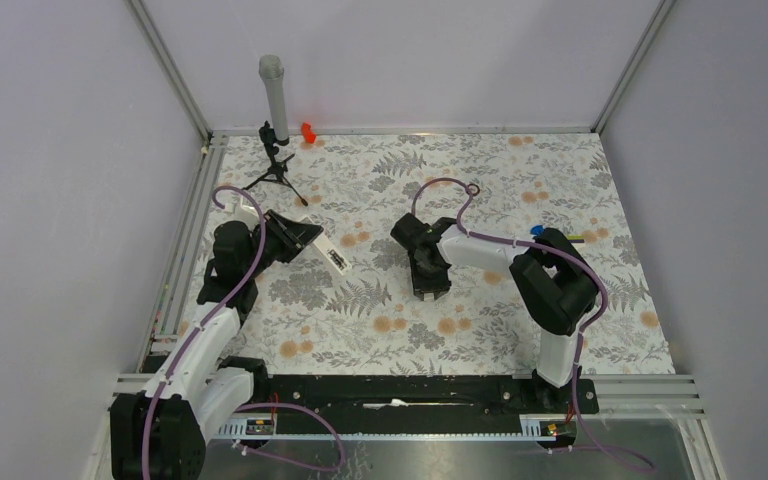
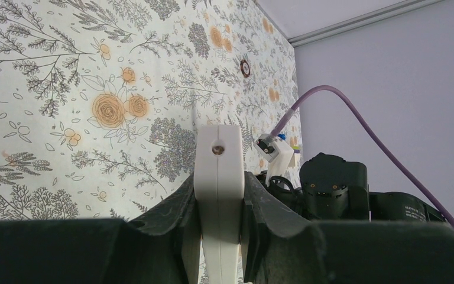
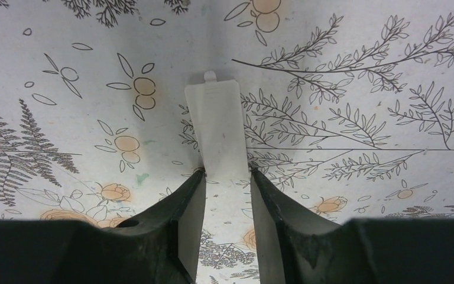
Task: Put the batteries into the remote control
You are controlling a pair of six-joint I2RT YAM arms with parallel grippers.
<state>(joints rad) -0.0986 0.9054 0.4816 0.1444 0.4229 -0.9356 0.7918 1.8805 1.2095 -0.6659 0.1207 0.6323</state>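
My left gripper [image 1: 298, 236] is shut on the remote control [image 1: 331, 256], a slim white bar that sticks out to the right well above the table. In the left wrist view the remote control [image 2: 217, 151] stands end-on, pinched between the two fingers of my left gripper [image 2: 219, 186]. My right gripper [image 1: 430, 287] points down at the table's middle. In its wrist view the right gripper [image 3: 226, 175] has its fingertips against both edges of the near end of a short white strip [image 3: 217, 121] with a small tab. The batteries show in no view.
A grey tube [image 1: 273, 95] on a black tripod [image 1: 278, 168] and a small red piece [image 1: 307, 131] stand at the back left. A small dark ring [image 1: 473, 188] lies behind the right arm, and a blue-and-yellow toy piece [image 1: 540, 231] beside it.
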